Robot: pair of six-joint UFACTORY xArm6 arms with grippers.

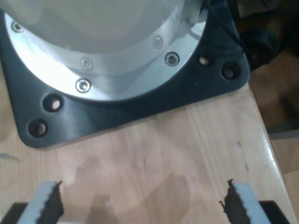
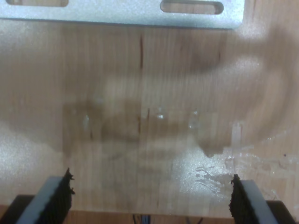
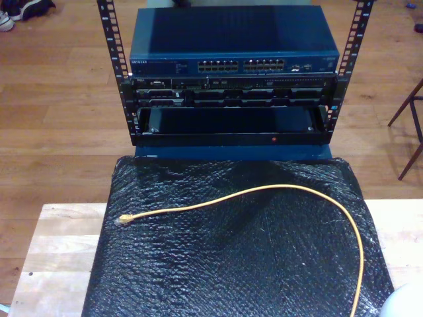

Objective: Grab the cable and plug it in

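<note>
Both your grippers hang spread over bare wood: my first gripper (image 1: 140, 203) near a black base plate (image 1: 140, 109), my second gripper (image 2: 149, 198) near a metal bracket (image 2: 121, 11). Farther off, the cable (image 3: 264, 190) curves across the black mat (image 3: 231, 264), its plug (image 3: 123, 219) toward the exterior view's left, before the rack (image 3: 231, 72).

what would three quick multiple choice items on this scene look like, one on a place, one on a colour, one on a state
1. Where does the cable's plug lie in the exterior view?
A. on the black mat's left part
B. inside the rack
C. on the floor

2. What colour is the cable?
A. grey
B. orange-yellow
C. blue

3. How does my first claw stand?
A. shut on the cable
B. shut, holding nothing
C. open, holding nothing

Answers: 1 A, the plug rests on the black mat towards the exterior view's left. 2 B, it runs orange-yellow across the mat. 3 C, its fingers stand wide apart over bare wood.
</note>
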